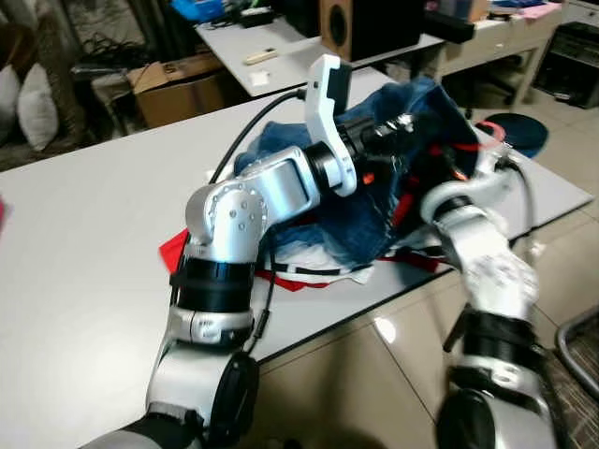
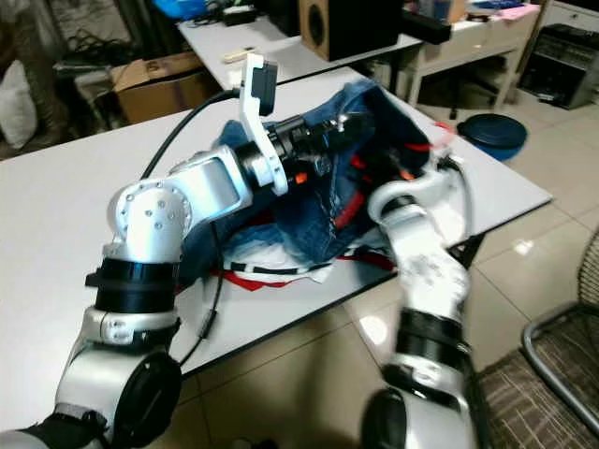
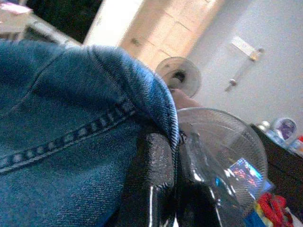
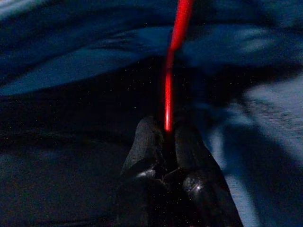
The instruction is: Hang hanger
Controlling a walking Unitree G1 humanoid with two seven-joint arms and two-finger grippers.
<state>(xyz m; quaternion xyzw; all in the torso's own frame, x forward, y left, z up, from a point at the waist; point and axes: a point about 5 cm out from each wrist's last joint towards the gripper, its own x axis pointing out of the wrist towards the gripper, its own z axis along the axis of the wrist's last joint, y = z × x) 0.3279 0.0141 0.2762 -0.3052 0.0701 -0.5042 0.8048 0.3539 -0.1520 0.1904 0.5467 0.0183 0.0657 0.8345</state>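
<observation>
A blue denim garment (image 1: 393, 187) lies bunched on the white table (image 1: 94, 234), partly lifted. My left gripper (image 3: 173, 137) is shut on its stitched hem, raised above the pile (image 2: 342, 122). A red hanger (image 4: 173, 56) runs through the folds of the denim, and bits of it show at the garment's right side (image 1: 463, 150). My right gripper (image 4: 166, 130) is shut on a thin red bar of the hanger, buried among the dark folds. The right arm (image 1: 487, 253) reaches in from the table's near edge.
A red and white cloth (image 1: 309, 271) lies under the denim at the table's front edge. Behind stand a second table (image 1: 271, 65), a cardboard box (image 1: 182, 89) and a speaker (image 1: 342, 28). A blue round object (image 1: 515, 131) sits on the floor right, and a chair (image 2: 562, 374) nearer.
</observation>
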